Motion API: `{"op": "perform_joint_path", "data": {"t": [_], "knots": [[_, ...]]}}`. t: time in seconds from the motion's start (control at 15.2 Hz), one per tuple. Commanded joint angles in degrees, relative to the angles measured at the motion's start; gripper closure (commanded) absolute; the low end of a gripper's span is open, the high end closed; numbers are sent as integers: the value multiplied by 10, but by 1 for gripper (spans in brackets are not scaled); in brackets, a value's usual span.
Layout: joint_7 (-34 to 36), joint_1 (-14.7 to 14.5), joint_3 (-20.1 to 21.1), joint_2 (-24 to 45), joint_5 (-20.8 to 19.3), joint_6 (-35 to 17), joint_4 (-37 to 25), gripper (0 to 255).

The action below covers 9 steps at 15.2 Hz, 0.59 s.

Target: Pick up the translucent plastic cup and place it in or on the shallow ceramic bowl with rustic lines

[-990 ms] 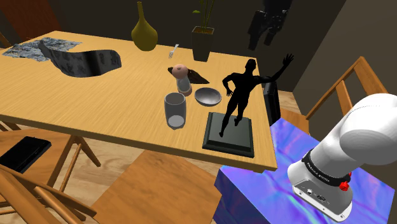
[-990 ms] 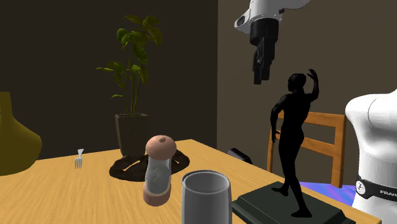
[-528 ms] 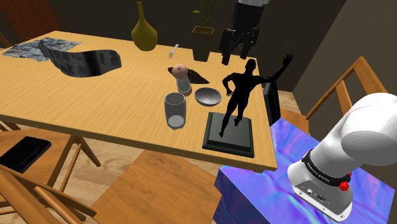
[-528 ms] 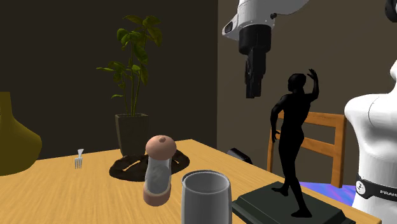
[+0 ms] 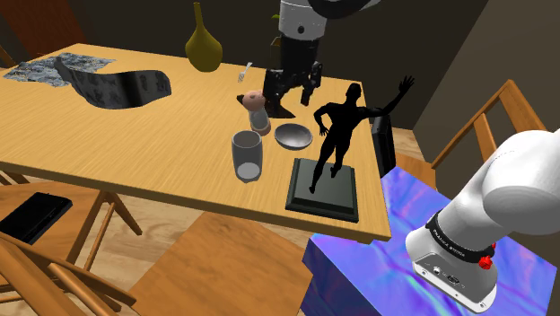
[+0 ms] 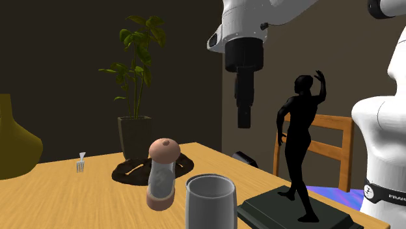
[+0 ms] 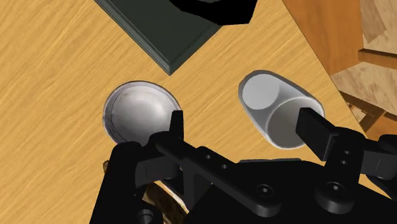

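Note:
The translucent grey cup [image 5: 247,155] stands upright on the wooden table, near its front edge. Just behind it, toward the shoulder view's right, lies the shallow grey bowl [image 5: 293,136], which holds nothing. My black gripper [image 5: 289,95] hangs open in the air above the bowl and the shaker. In the wrist view the bowl [image 7: 137,114] shows behind one finger and the cup [image 7: 277,111] by the other, with the gripper [image 7: 245,127] between them and nothing in its grasp. In the second exterior view the gripper [image 6: 244,120] points straight down, well above the cup [image 6: 210,202].
A pink-capped shaker [image 5: 258,109] stands just behind the cup. A tall black figure statue [image 5: 336,135] on a dark base [image 5: 323,187] rises beside the bowl. A yellow vase [image 5: 204,43], a potted plant [image 5: 286,61], a fork [image 5: 245,72] and dark cloth [image 5: 121,87] lie farther back.
The arm has swung toward the shoulder view's left and come lower, from above the statue to above the bowl and shaker. The cup and bowl have not moved.

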State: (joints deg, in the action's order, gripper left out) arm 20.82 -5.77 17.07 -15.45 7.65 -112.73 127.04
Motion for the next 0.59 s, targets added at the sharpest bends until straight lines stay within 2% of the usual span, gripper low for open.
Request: {"op": "perform_joint_path", "data": {"t": [0.0, 0.53], "knots": [[28, -5, 17, 37, -5, -16, -19, 0], [142, -33, 63, 206, -59, -59, -127, 0]]}}
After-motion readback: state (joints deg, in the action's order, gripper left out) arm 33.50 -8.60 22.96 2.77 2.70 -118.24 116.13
